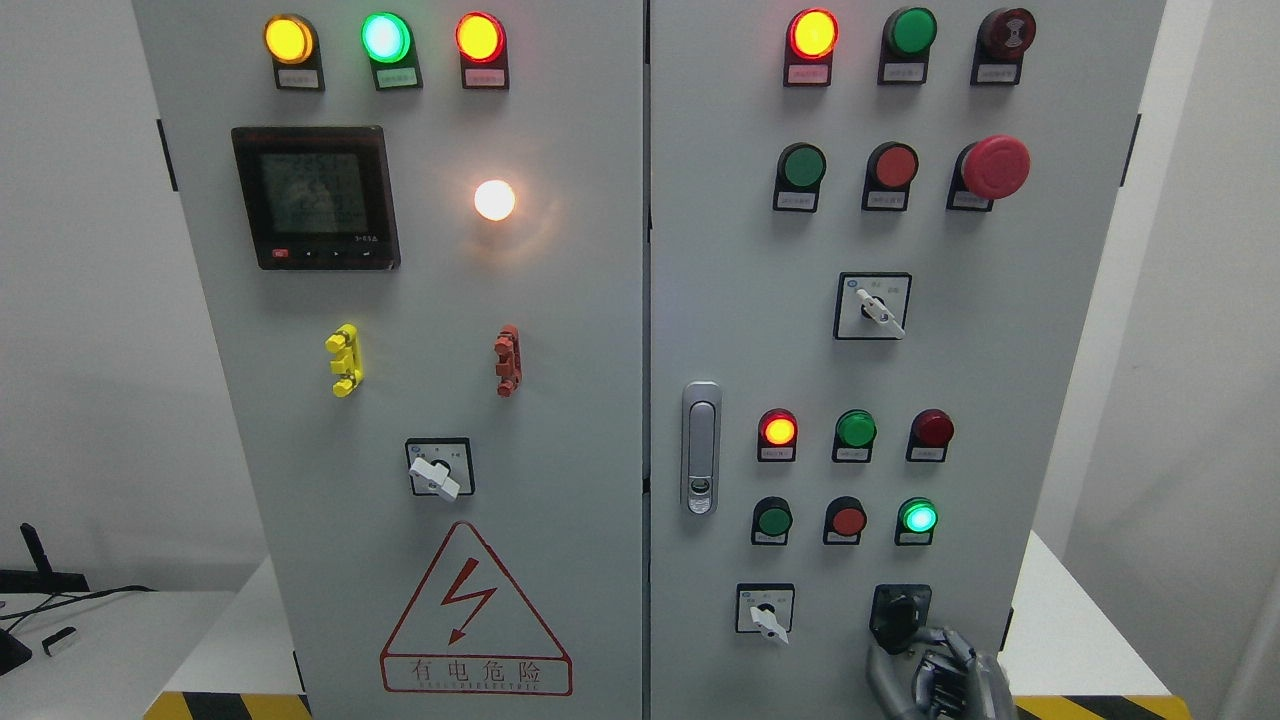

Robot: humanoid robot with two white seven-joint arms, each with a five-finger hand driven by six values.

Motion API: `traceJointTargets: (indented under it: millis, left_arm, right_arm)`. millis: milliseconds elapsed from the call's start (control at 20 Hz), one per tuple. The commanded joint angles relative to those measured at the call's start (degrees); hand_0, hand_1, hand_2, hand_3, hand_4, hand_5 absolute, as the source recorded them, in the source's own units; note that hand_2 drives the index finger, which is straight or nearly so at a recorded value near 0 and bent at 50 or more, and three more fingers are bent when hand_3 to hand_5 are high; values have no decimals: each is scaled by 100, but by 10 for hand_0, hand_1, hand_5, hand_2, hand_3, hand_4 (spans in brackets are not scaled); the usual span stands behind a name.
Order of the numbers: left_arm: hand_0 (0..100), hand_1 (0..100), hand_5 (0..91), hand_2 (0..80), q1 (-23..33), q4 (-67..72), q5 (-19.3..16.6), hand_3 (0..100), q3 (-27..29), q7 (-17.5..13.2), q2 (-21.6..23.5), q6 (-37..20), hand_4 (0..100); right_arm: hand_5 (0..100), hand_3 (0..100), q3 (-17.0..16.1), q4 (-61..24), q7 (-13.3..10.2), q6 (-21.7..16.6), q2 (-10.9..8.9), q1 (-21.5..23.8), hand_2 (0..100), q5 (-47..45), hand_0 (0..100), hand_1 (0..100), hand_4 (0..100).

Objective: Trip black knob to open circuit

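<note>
head view: right hand [935,672] at lower right of cabinet door [1000,400], fingers [925,640] curled, touching black knob [900,612].

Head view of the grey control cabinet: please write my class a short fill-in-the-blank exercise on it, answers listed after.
1. The robot's right hand reaches the black rotary knob at the cabinet's lower ____.
2. The large red mushroom-shaped push button sits on the ____ door.
3. The triangular red warning sign shows a ____ bolt.
4. The round white lamp is ____.

Answers: right; right; lightning; lit
</note>
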Motion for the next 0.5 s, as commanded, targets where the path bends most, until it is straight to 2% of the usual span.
traceJointTargets:
  millis: [0, 450]
  left_arm:
    - [120, 389, 0, 0, 0, 0, 26, 0, 0, 3, 6, -4, 0]
    - [120, 389, 0, 0, 0, 0, 26, 0, 0, 3, -3, -4, 0]
  right_arm:
    - [1000, 995, -203, 15, -4, 7, -4, 3, 488, 8, 386, 732, 1000]
    - [1000, 995, -221, 24, -4, 7, -4, 3, 487, 8, 387, 730, 1000]
